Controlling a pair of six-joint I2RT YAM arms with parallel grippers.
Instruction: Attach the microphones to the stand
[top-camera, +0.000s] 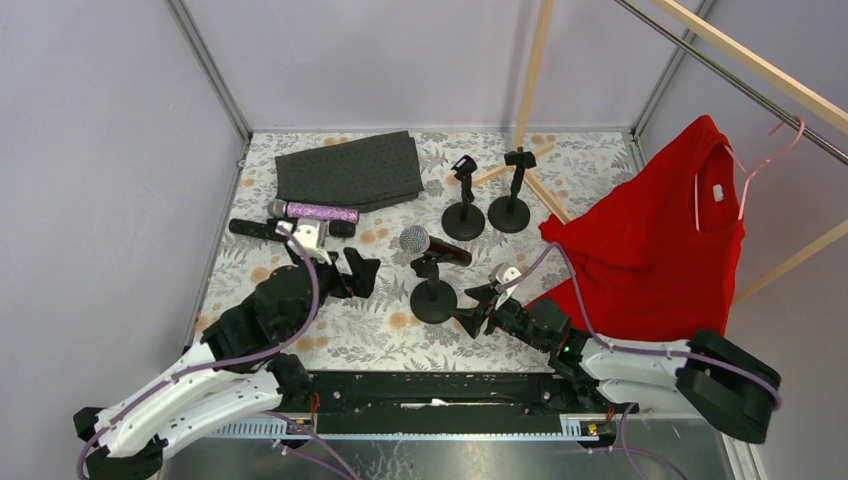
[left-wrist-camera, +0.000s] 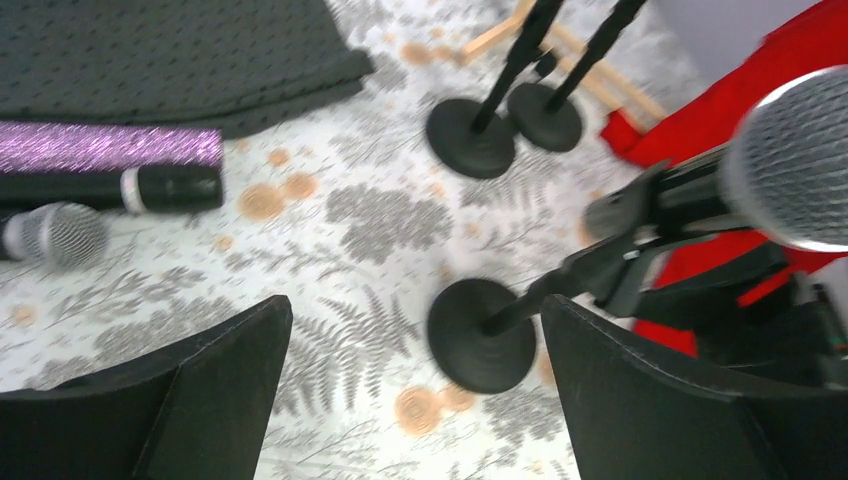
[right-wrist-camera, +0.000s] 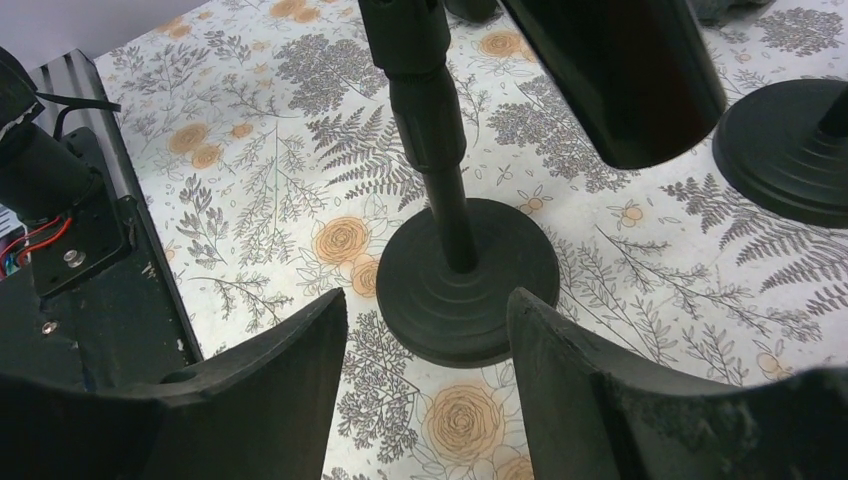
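Floral worktop (top-camera: 385, 335) inside a grey-walled booth: I see one mic (top-camera: 430, 245) already clipped across the near stand (top-camera: 433, 300), its mesh head pointing left. The right jaws are part open just right of that stand's base, holding nothing. The left jaws, wide open and empty, hang to its left. Further left and behind the stand, the purple mic (top-camera: 318, 212) and a black mic (top-camera: 250, 228) lie side by side. Two bare stands (top-camera: 463, 218) sit behind it, and a red shirt (top-camera: 660, 250) lies to its right.
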